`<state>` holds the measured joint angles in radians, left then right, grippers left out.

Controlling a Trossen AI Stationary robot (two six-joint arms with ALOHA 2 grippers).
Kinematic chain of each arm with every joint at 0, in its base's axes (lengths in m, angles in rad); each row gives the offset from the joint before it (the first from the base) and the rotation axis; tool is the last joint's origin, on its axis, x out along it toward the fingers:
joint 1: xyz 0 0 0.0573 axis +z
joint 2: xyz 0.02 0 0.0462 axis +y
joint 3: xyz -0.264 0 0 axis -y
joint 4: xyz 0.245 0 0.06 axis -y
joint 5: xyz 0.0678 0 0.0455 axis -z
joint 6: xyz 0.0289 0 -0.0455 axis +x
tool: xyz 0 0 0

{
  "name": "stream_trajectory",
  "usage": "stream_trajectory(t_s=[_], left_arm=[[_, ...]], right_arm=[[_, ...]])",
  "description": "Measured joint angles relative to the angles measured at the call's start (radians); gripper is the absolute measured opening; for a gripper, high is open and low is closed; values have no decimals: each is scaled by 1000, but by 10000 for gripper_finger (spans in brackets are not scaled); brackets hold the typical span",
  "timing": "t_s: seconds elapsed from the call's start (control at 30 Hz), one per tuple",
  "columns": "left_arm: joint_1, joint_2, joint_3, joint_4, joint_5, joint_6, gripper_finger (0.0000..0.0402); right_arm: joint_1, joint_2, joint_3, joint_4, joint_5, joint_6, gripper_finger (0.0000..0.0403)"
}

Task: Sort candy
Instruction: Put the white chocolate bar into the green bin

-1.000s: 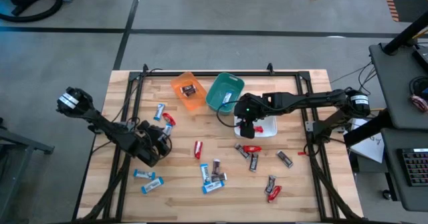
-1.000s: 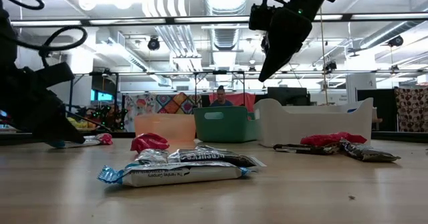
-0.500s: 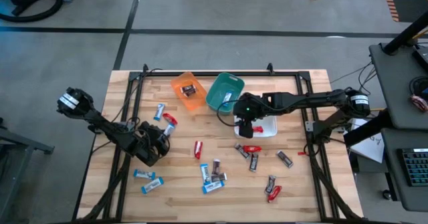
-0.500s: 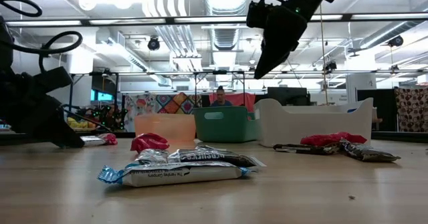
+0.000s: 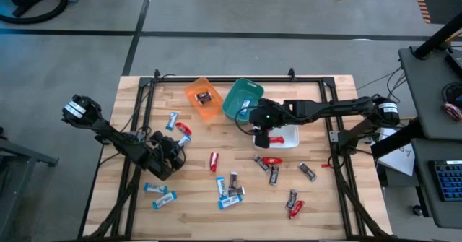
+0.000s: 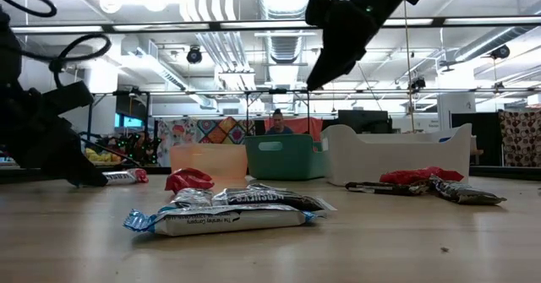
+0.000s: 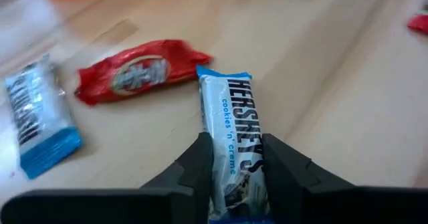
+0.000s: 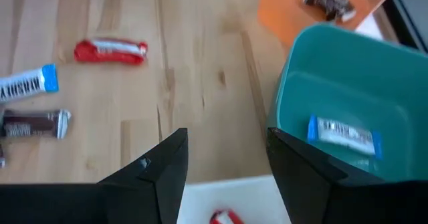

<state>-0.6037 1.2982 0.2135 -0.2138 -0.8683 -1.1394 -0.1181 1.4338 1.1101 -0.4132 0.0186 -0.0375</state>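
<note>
Two dark fingers of the left gripper have just narrowed onto a blue-and-white Hershey's cookies 'n' creme bar, which now sits pinched between them on the wooden table; the pick looks made, with the lift to come. Just beyond its far end lies a red KitKat, another blue bar farther aside. Above the white bin, beside the teal bin, the right gripper hangs wide and empty.
</note>
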Motion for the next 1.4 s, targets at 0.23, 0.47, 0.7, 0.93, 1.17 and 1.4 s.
stream_trajectory(t_s=[0.23,0.47,0.7,0.93,1.17,1.4], left_arm=[[-2,-3,53,18,-30,46,88],[-2,-8,115,56,-201,166,90],[-2,-8,232,56,-355,396,90],[0,-9,350,58,-381,621,91],[2,-9,373,56,-381,688,91],[3,-9,362,66,-403,702,91]], right_arm=[[2,7,-45,196,-26,-5,194],[18,119,-109,689,-82,-9,194],[21,301,-78,986,-79,26,194],[22,421,26,1000,-152,67,194],[23,447,81,996,-235,91,194],[22,446,109,996,-283,157,194]])
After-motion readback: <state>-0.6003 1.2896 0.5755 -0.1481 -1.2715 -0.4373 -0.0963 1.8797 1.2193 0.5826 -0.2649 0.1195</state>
